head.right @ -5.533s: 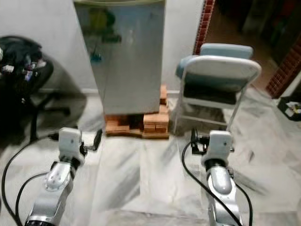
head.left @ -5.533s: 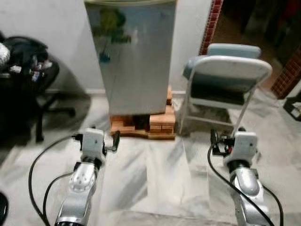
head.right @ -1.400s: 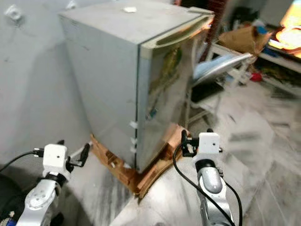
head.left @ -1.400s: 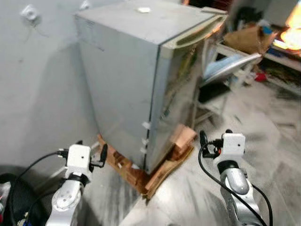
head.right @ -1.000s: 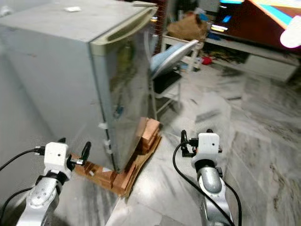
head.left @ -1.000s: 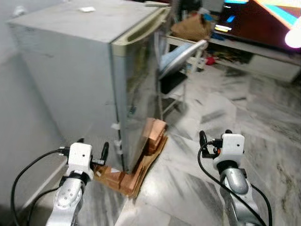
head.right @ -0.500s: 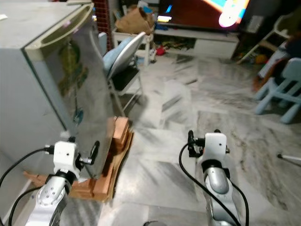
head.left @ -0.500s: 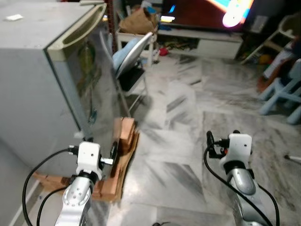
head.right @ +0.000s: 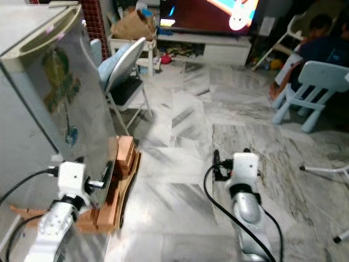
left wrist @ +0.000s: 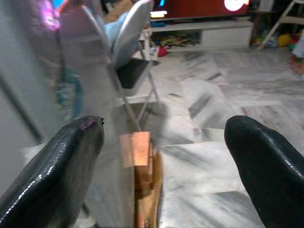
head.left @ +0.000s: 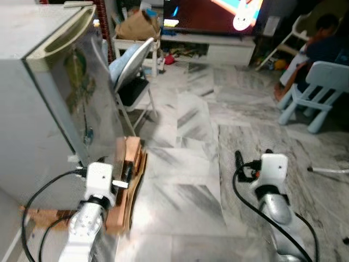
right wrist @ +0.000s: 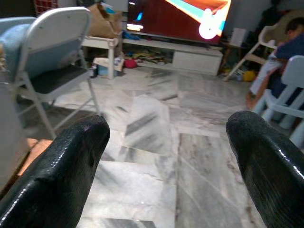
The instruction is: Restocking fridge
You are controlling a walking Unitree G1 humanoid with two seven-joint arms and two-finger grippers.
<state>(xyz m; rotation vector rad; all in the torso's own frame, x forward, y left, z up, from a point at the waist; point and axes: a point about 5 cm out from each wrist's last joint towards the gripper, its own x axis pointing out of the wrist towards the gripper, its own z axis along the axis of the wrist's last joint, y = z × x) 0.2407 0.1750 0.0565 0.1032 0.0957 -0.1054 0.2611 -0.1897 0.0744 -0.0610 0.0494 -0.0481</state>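
Beside the robot's left arm stood the grey fridge (head.left: 41,93), its door shut, raised off the marble floor (head.left: 191,158) on a stack of orange bricks (head.left: 126,180). The left tool (head.left: 126,173) hung low, close to the fridge's front bottom corner — its two black fingers (left wrist: 52,175) spread wide and gripping nothing. The right tool (head.left: 238,161) hovered over bare floor, well apart from the fridge, its fingers (right wrist: 66,161) likewise released and empty. A folding chair (head.left: 131,73) with a black seat stood just beyond the fridge door. Farther back ran a low TV unit (head.left: 218,49) with a lit screen (head.left: 218,13) above it — and toward the room's right side a person (head.left: 319,43) sat by a small pale-blue chair (head.left: 322,87).
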